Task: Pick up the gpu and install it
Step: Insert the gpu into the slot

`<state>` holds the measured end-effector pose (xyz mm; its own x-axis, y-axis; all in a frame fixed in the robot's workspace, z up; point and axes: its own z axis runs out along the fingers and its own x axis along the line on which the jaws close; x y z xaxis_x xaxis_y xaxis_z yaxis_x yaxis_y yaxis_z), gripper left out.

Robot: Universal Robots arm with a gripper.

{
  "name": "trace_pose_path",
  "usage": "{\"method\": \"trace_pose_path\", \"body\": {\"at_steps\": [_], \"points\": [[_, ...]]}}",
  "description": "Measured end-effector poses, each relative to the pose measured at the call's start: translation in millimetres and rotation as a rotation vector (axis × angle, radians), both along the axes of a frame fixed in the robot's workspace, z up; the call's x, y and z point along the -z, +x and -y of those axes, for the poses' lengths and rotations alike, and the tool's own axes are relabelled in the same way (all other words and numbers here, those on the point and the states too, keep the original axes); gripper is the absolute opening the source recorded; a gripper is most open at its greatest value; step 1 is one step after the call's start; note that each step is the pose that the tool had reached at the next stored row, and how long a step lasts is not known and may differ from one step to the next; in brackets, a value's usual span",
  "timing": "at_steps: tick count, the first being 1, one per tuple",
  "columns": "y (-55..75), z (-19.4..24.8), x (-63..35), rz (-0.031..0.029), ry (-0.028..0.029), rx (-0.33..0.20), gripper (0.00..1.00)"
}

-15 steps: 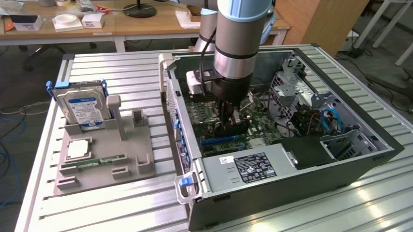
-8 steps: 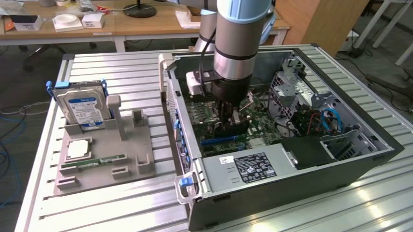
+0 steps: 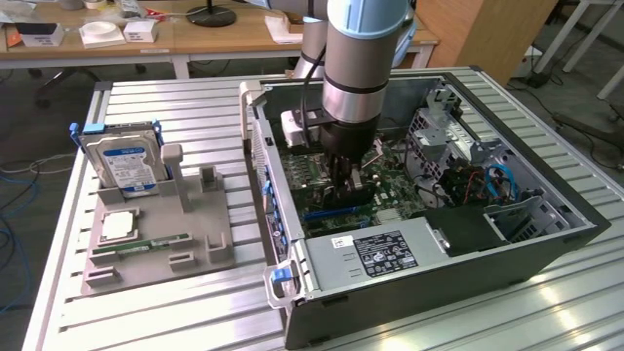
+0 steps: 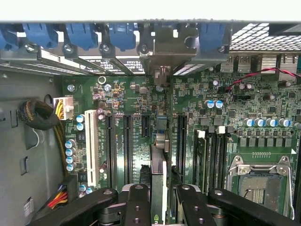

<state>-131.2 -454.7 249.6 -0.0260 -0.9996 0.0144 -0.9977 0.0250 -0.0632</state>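
**Graphics card held inside the case, over the slots**

From my station I see the arm [image 3: 356,66] reaching straight down into the open computer case [image 3: 449,278], which lies on its side on the ribbed metal bench [image 3: 156,314]. The fingers [image 4: 136,207] are clamped on the graphics card [image 4: 159,174], one on each face of it. The card stands on edge between them, over the motherboard [image 4: 136,108].

On the wrist camera I look along the card's thin edge. It runs in line with the long black slots [image 4: 127,146], with slots on either side of it. Its metal end bracket [image 4: 164,47] sits against the case's rear wall, beside a row of blue clips [image 4: 80,35]. I cannot tell whether the card's edge is fully seated in a slot or only resting just above it.

In the exterior view the card [image 3: 356,197] shows as a dark shape under the wrist, close to a blue slot [image 3: 337,213] and just behind the labelled power supply [image 3: 375,252].

Outside the case, toward the exterior view's left, a grey holder [image 3: 195,248] rests on the bench. It carries a blue-labelled hard drive [image 3: 125,164] standing upright, a square chip [image 3: 117,225] and a narrow green memory stick [image 3: 142,247] lying flat.
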Motion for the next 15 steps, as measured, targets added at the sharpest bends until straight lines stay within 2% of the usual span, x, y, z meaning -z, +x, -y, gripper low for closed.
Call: {"method": "trace_pose_path", "body": {"at_steps": [15], "points": [[0.0, -0.6, 1.0, 0.0002, 0.0014, 0.0, 0.26]]}}
